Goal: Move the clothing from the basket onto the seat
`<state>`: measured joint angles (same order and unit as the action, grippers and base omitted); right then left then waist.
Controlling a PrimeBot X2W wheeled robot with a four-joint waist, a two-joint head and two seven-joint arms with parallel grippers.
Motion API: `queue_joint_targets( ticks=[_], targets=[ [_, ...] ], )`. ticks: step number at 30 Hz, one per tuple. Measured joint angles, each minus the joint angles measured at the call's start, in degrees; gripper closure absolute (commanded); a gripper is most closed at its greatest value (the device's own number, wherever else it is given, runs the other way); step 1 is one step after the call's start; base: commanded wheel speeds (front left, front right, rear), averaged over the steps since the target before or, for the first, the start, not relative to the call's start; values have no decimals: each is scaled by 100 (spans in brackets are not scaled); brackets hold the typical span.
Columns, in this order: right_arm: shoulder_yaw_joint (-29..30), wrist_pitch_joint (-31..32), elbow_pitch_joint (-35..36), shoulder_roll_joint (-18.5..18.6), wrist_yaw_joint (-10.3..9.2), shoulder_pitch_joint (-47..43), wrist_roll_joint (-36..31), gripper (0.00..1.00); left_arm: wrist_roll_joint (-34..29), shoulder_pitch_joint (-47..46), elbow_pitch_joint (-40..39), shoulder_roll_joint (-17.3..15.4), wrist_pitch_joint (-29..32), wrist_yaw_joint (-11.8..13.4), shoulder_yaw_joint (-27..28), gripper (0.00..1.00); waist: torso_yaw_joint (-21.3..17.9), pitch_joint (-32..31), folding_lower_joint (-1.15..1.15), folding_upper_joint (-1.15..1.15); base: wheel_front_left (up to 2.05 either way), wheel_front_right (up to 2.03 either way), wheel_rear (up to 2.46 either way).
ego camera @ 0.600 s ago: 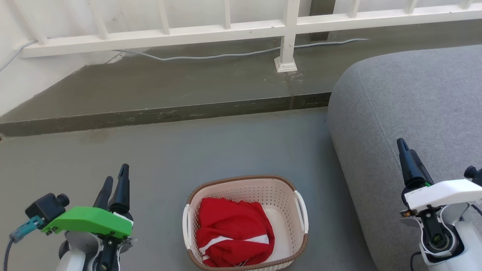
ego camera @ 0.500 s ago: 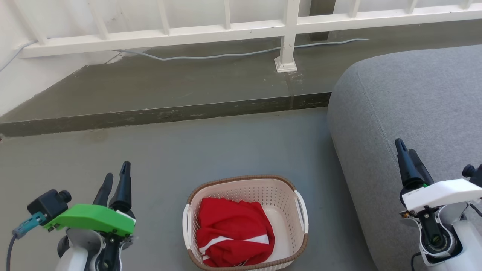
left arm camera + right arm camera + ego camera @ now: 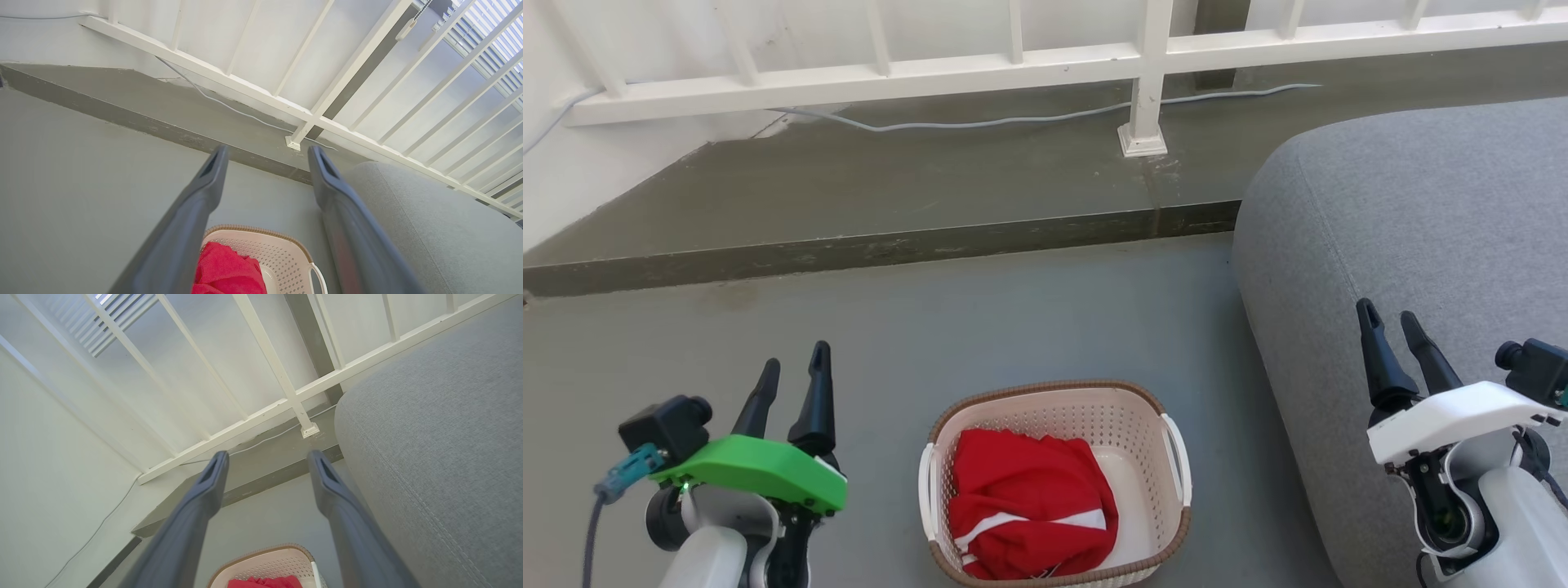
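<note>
Head view: left gripper (image 3: pixel 796 357) and right gripper (image 3: pixel 1386 310) have both shifted inward toward the basket (image 3: pixel 1054 384). Jaws spread, empty. Red clothing (image 3: pixel 1029 498) untouched, so the reach is likely just starting.

The head camera looks forward and down from above, with the basket (image 3: pixel 1054 420) low at centre and the railing (image 3: pixel 1013 69) far at the top. The wrist cameras sit lower on either side, aimed along the left gripper (image 3: pixel 268 149) and the right gripper (image 3: pixel 267 453), tilted up toward that railing. All three share basket, railing and seat (image 3: pixel 1421 212).
</note>
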<state>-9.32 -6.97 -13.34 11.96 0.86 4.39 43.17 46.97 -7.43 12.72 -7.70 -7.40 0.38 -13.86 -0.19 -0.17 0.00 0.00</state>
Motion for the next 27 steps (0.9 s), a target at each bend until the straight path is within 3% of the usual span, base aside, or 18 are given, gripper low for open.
queue_joint_targets(
  ticks=[27],
  targets=[
    [-519,-533,-160,129,-301,54,-1840,0,-1968,-134,163,-31,-530,396,-655,0,-34,-32,0,0,0,0,0]
  ],
)
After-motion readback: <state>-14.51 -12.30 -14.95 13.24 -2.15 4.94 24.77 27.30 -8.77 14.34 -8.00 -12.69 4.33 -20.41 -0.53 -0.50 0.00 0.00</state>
